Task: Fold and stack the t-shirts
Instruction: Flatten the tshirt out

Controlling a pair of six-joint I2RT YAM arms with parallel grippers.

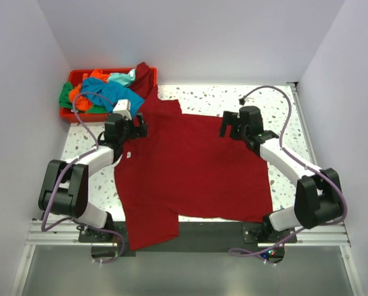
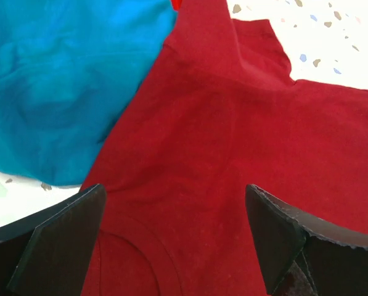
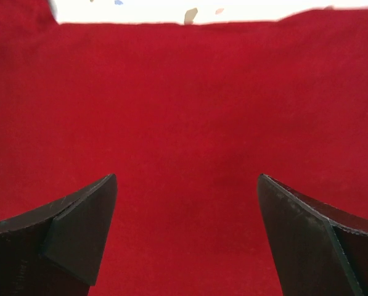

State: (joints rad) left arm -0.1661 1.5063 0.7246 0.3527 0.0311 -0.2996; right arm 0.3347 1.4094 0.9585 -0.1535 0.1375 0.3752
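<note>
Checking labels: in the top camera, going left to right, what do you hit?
red bin → left claw → right claw. The dark red shirt spreads under both claws, so it has no clear slot.

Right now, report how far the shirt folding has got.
Done: the large dark red cotton t-shirt lies spread on the speckled table, one part over the near edge. In hand: the left gripper and right gripper hover open above it, holding nothing. Left: no fold or stack yet; the teal blue shirt, orange shirt and green shirt lie heaped in the red plastic bin.
</note>
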